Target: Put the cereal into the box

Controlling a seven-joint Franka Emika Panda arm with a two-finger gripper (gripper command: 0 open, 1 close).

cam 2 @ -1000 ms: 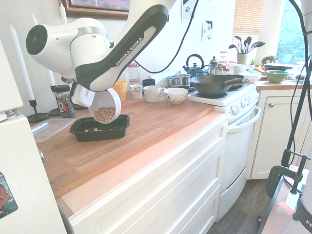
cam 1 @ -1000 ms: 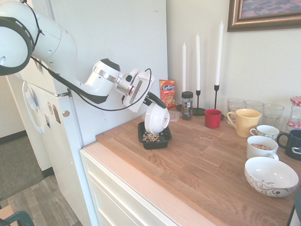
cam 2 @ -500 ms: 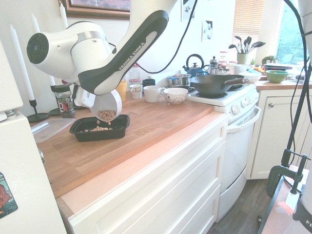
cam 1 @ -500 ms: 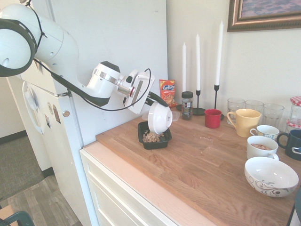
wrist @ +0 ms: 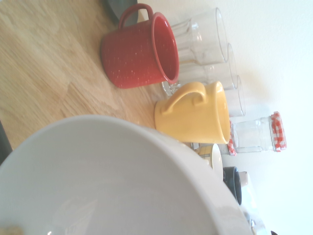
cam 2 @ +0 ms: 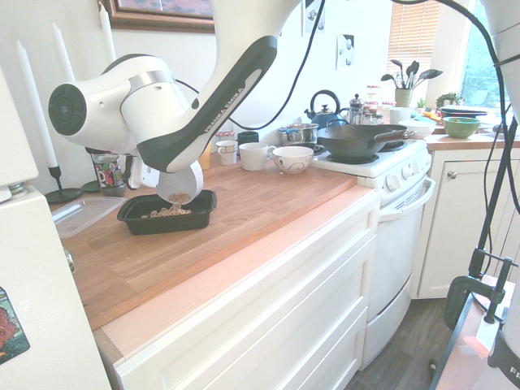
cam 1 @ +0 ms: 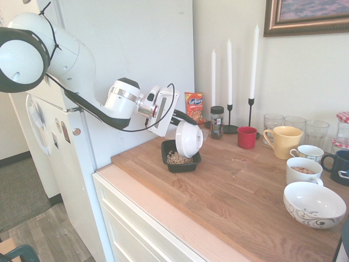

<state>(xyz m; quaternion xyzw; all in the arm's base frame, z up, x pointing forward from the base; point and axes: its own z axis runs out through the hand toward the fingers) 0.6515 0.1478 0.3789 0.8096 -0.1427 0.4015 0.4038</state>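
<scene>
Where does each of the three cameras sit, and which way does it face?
First exterior view: off the counter's front, facing the candle wall; arm enters from the picture's left.
Second exterior view: opposite end, facing the stove; arm enters from above.
Wrist view: on the wrist, sees the white bowl, red mug.
Shared: both exteriors show the box, cereal.

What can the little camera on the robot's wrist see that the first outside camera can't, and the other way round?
Only the wrist view shows the inside of the tipped white bowl, nearly empty, from close up. Only the first exterior view shows the cereal lying in the black box, the orange snack bag, the candles and the arm itself, whose claw holds the bowl over the box. Both show the wooden counter, the red mug, the yellow mug and the clear glasses.
</scene>
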